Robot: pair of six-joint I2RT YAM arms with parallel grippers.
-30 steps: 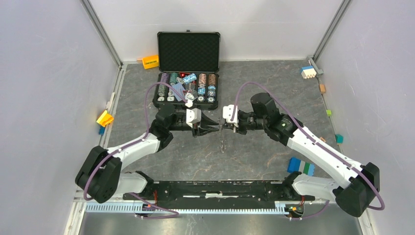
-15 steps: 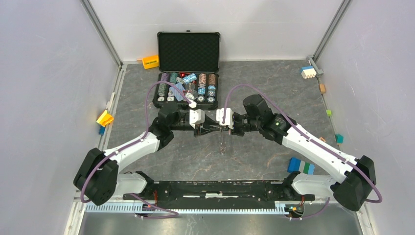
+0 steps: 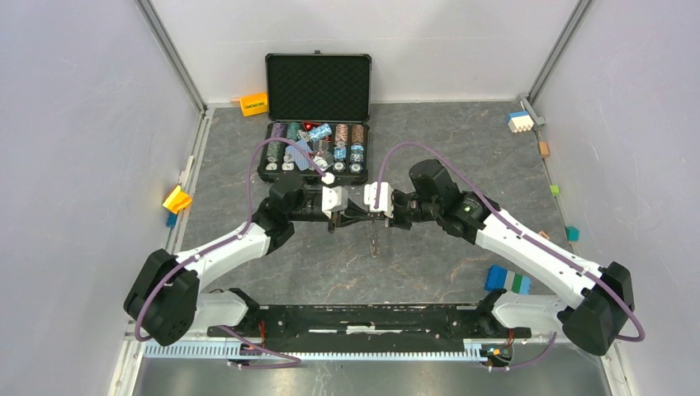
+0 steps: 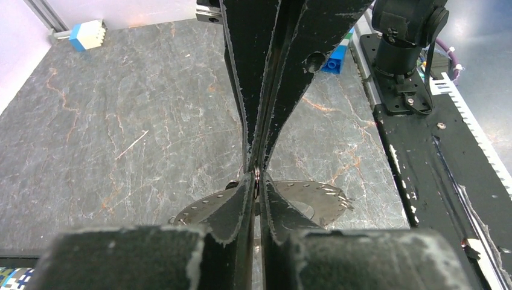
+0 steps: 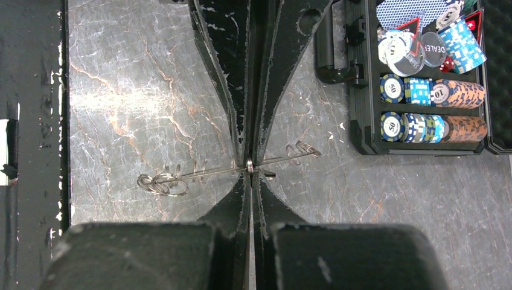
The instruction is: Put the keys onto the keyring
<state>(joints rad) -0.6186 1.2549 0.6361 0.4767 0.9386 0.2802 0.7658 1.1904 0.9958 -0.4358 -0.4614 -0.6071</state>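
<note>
while both arms stood tip to tip over the middle of the table [image 3: 446, 148], i had the keyring [image 4: 326, 199] up in the air between them. it was a flat grey piece, pinched near its edge, with the rest hanging below. the right gripper [image 5: 250, 171] was pressed together on a thin bit of its metal. the left gripper [image 4: 256, 179] faced it from the opposite side, its fingers drawn almost together on the same spot with only a slit between them. from the right wrist the keyring showed edge-on as a thin line with small wire loops at each end. whether those carried the keys i could not tell. the black fingers crowded the pinch point in every view. behind the grippers sat the open black case [image 3: 318, 87] with its chips [image 5: 422, 93], and the left arm's purple cable [image 3: 249, 190] looped in front of it. a blue block [image 3: 498, 278] lay beside the right arm and a yellow one [image 3: 177, 199] at the left wall.
</note>
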